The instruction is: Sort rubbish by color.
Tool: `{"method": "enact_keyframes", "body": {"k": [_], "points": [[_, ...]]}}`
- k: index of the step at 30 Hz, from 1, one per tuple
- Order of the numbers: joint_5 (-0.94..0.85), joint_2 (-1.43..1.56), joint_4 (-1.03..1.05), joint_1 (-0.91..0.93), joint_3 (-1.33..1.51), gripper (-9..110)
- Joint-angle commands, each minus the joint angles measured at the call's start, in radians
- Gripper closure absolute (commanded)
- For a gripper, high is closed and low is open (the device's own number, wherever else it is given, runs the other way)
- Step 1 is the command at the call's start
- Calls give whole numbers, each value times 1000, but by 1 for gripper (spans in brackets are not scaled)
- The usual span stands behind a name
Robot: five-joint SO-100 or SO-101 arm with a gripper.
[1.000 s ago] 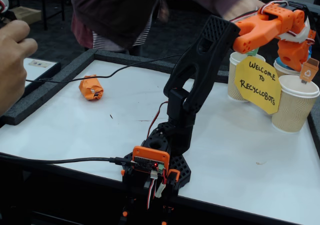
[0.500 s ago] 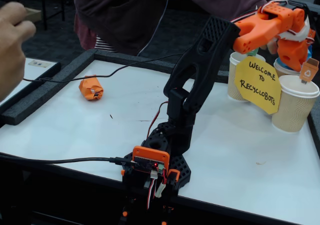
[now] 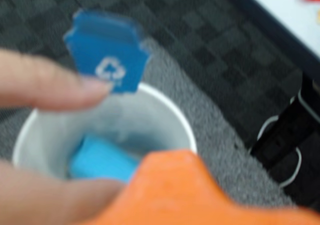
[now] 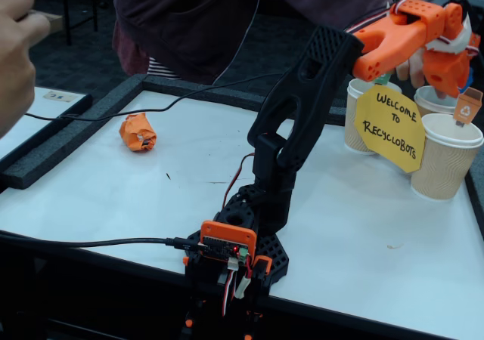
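The orange paper wad [image 4: 138,131] lies on the white table at the far left, well away from the arm. My gripper [image 4: 445,81] hangs at the far right, just above the rear paper cup [image 4: 428,100]. In the blurred wrist view I look down into that white cup [image 3: 170,116]. A light blue wad [image 3: 102,160] lies inside it, and a blue recycling tag [image 3: 107,52] stands on its rim. One orange finger [image 3: 175,185] fills the bottom edge of that view. The jaws are shut.
A person's fingers [image 3: 45,87] reach in at the cup, and a hand [image 4: 404,68] shows behind the gripper. Two more ribbed cups [image 4: 448,159] [image 4: 358,125] flank a yellow welcome sign [image 4: 389,128]. An orange tag [image 4: 467,107] sits on the front cup. A black cable [image 4: 189,98] crosses the table.
The gripper has risen slightly above the rear cup. A person's hand has come in beside it. The fist at the left edge has moved upward. The orange wad has stayed put.
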Motion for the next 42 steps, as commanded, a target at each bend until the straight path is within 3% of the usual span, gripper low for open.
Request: {"method": "enact_keyframes", "body": {"k": [1, 4, 9, 18, 42], "points": [[-23, 54, 5, 14, -158, 101], [-23, 55, 14, 14, -167, 100], [-23, 63, 58, 14, -181, 87], [-15, 232, 129, 12, -153, 101], [-21, 1424, 126, 11, 968, 101]]}}
